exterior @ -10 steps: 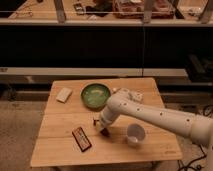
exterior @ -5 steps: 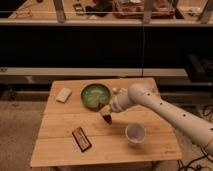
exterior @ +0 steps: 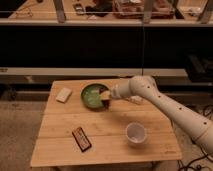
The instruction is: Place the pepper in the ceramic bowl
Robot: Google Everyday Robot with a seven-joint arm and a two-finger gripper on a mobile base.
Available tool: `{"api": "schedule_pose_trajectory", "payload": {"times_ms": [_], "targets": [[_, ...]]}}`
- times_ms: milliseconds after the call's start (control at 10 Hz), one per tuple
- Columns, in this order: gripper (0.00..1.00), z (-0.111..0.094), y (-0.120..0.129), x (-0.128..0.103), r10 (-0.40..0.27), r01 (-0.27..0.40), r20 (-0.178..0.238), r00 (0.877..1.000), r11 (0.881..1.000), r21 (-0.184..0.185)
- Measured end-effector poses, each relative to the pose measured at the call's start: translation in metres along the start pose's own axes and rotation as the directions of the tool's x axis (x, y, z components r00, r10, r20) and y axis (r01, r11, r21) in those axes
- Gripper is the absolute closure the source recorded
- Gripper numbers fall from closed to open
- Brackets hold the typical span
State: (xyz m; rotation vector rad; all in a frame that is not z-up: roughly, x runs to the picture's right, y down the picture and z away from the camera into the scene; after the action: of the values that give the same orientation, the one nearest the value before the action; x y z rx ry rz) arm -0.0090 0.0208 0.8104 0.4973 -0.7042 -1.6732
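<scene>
The green ceramic bowl (exterior: pixel 91 96) sits at the back middle of the wooden table (exterior: pixel 107 125). My gripper (exterior: pixel 106 97) hovers over the bowl's right rim, reaching in from the right on the white arm. It is shut, and a small dark sliver that looks like the pepper (exterior: pixel 108 104) hangs from its tips just above the rim. Most of the pepper is hidden by the fingers.
A white cup (exterior: pixel 135 133) stands at the front right of the table. A flat dark red packet (exterior: pixel 81 138) lies at the front left, and a pale block (exterior: pixel 63 94) at the back left. A dark counter with shelves runs behind the table.
The gripper has risen from the middle of the table and travelled back with the pepper, from near the cup to the bowl's right rim.
</scene>
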Motion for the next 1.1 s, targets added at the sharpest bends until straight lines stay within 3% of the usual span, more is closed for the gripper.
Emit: {"api": "schedule_pose_trajectory", "payload": {"times_ms": [300, 600, 1100], "targets": [[0.88, 0.041, -0.002, 0.020, -0.018, 0.020, 0.036, 0.999, 0.999, -0.041], [0.88, 0.072, 0.003, 0.031, -0.001, 0.004, 0.066, 0.998, 0.999, -0.039], [0.88, 0.093, 0.033, 0.050, 0.052, -0.050, 0.061, 0.997, 0.998, -0.022]]}}
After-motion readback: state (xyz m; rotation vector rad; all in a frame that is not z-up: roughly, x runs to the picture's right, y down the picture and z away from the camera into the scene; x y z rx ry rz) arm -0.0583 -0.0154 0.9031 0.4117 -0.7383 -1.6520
